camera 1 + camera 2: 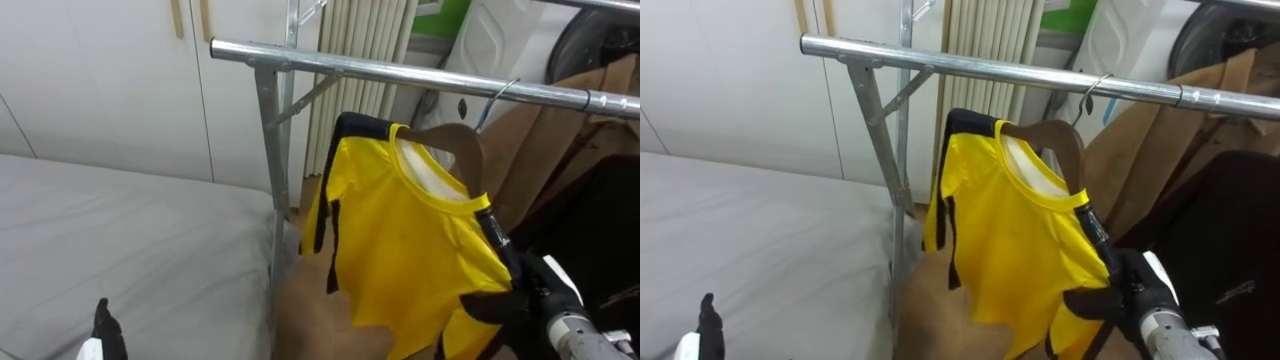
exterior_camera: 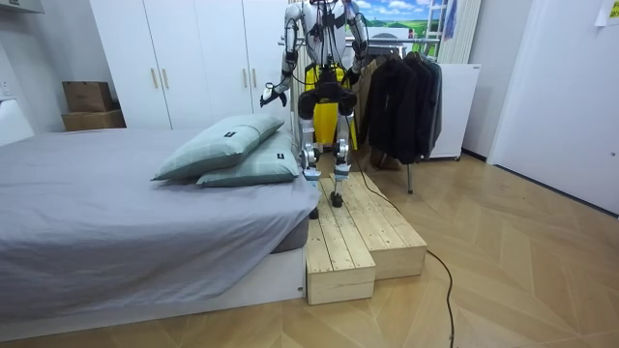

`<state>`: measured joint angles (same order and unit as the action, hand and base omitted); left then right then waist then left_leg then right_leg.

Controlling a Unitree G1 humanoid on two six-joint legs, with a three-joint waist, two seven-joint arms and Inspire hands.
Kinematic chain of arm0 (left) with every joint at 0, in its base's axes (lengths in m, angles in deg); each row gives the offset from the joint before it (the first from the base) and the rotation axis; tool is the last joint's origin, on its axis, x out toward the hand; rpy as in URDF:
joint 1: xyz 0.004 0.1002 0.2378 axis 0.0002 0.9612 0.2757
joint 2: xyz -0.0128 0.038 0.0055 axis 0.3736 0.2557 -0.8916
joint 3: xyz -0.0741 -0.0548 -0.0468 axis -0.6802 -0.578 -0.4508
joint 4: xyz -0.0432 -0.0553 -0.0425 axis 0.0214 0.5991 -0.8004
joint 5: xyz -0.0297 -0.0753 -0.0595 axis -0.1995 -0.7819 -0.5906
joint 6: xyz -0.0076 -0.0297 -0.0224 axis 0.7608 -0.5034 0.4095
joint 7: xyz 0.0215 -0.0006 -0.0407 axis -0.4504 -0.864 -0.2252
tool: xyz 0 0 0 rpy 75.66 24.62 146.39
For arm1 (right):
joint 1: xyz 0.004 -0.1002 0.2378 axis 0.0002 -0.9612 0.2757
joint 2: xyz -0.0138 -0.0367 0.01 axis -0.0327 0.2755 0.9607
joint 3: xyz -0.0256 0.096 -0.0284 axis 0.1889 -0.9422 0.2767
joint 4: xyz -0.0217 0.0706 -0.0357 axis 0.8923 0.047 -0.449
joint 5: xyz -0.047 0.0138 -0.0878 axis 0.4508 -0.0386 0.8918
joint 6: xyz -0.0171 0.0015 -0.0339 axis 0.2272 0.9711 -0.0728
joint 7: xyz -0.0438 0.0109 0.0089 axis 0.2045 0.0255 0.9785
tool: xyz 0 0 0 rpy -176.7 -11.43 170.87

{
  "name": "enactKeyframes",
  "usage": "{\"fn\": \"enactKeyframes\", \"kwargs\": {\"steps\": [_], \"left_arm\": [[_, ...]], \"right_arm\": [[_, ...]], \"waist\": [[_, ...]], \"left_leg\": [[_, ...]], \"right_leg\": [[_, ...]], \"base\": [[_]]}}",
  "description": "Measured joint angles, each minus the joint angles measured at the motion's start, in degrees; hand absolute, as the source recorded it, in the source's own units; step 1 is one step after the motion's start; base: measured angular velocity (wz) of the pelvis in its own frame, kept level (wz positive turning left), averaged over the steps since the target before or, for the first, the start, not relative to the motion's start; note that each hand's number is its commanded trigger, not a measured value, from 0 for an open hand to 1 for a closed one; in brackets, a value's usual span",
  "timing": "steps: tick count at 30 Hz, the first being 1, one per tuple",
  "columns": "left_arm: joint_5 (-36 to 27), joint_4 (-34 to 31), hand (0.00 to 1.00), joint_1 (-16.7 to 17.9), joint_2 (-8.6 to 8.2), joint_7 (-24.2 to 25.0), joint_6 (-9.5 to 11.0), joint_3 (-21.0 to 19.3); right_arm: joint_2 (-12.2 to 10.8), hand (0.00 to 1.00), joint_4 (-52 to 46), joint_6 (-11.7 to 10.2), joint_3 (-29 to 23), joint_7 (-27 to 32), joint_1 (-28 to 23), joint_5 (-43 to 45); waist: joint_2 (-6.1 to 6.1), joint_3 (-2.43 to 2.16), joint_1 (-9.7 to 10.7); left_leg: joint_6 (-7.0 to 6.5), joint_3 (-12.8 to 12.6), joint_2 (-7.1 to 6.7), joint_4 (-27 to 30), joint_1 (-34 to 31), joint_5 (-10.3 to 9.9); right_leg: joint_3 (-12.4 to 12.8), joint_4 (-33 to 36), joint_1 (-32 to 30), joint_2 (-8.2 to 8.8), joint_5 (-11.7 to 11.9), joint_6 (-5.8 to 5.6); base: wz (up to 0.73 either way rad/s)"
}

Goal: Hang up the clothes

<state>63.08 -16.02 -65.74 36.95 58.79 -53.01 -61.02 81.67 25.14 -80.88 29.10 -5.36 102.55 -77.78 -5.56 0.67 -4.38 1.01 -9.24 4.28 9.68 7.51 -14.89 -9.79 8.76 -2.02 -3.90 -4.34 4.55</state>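
Now the right hand, at the lower right of the left eye view, has its dark fingers curled round the lower shoulder of the yellow shirt, pinching the cloth there. The shirt sits on a brown wooden hanger whose wire hook appears to lie over the metal rail, between the rack's upright post and a brown garment further right.

The hanger is tilted, its gripped end low and toward the camera, so the hand seems to be carrying some of the weight. Releasing well probably means first easing that shoulder up and back until the hanger levels and the hook bears fully on the rail. Only then should the fingers loosen, drawing away to the lower right without snagging the sleeve or dragging the collar off the hanger.

The left hand shows at the lower left above the grey bed; I cannot tell its state. In the room view the robot stands on a wooden platform facing the rack.
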Motion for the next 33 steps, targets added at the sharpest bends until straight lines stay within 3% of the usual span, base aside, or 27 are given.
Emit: {"fn": "enactKeyframes", "kwargs": {"steps": [16, 27, 33], "left_arm": [[0.1, -0.3, 0.00, -1.3, 0.01, -0.4, 0.0, -1.7], [0.1, -0.4, 0.00, -1.4, 0.01, -1.4, 0.0, -2.0], [0.1, -0.3, 0.00, -1.4, 0.01, -4.4, 0.2, -2.0]], "right_arm": [[0.0, 0.00, -0.2, 0.0, -1.8, 0.6, 0.0, -1.4], [0.0, 0.00, -0.3, 0.1, -1.8, 1.2, 0.0, -3.1], [0.0, 0.00, -1.2, 0.1, -2.1, 1.5, 0.0, -7.3]], "waist": [[-0.31, -0.39, 0.2], [-0.30, -0.39, 1.0], [0.02, -0.39, 1.2]], "left_leg": [[0.00, 0.0, 0.02, 0.1, 0.0, 0.0], [0.00, -0.3, 0.02, 0.0, 0.1, 0.0], [0.00, -1.1, 0.03, 0.0, 0.4, 0.0]], "right_leg": [[0.0, 0.0, 0.0, -0.01, 0.0, 0.00], [0.2, 0.0, -0.1, -0.07, 0.0, 0.01], [1.1, 0.3, -0.1, -0.20, 0.0, 0.01]], "base": [[0.00], [0.00], [-0.07]]}}
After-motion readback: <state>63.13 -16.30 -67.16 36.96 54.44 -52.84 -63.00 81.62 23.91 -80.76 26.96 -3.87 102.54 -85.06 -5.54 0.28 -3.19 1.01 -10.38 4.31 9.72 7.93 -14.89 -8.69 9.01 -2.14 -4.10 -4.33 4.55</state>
